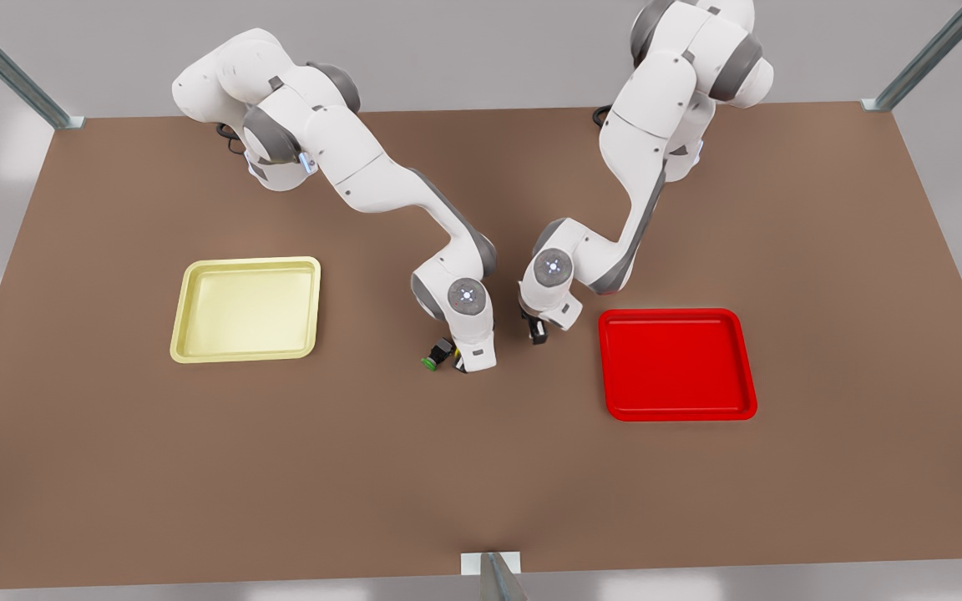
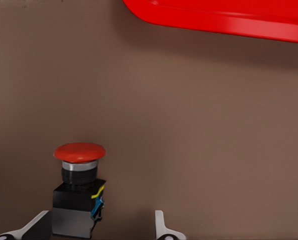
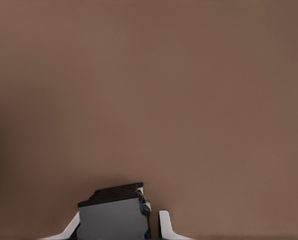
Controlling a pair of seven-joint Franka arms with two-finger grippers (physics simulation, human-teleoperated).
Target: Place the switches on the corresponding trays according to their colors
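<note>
On the brown counter (image 1: pixel 481 484), the yellow tray (image 1: pixel 177 334) and red tray (image 1: pixel 607 367) lie well apart, both bare. Between them, the left claw (image 2: pixel 101 231) stands spread around the red switch (image 2: pixel 79 152), which lies on its side near the red tray. The right claw (image 1: pixel 460 364) has a dark switch body (image 3: pixel 111 217) in it, that of the green-capped switch (image 1: pixel 429 363); we cannot tell if it is clamped. We judge the switches light and rigid, best pinched on the square body. The front view hides the red cap.
</note>
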